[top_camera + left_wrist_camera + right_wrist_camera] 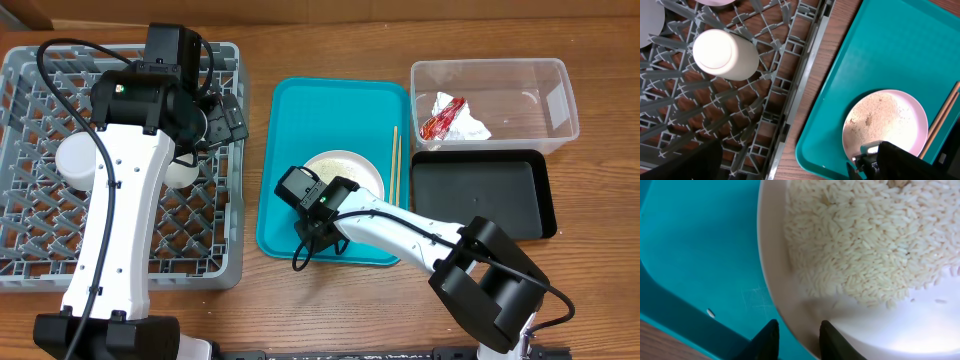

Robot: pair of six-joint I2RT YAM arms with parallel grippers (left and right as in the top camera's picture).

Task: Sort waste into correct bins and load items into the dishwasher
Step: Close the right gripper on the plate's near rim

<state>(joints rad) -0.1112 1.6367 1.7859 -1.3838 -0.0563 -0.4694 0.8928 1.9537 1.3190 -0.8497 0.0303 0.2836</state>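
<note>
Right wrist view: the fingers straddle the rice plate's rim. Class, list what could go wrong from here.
1. The right gripper has only the thin rim of the plate between its fingers; lifted from one edge, it may tilt or slip.
2. The loose rice lies heaped near that edge, so a tilt could spill grains onto the teal tray.
3. The chopsticks lie right beside the plate; sliding it could knock them.
</note>
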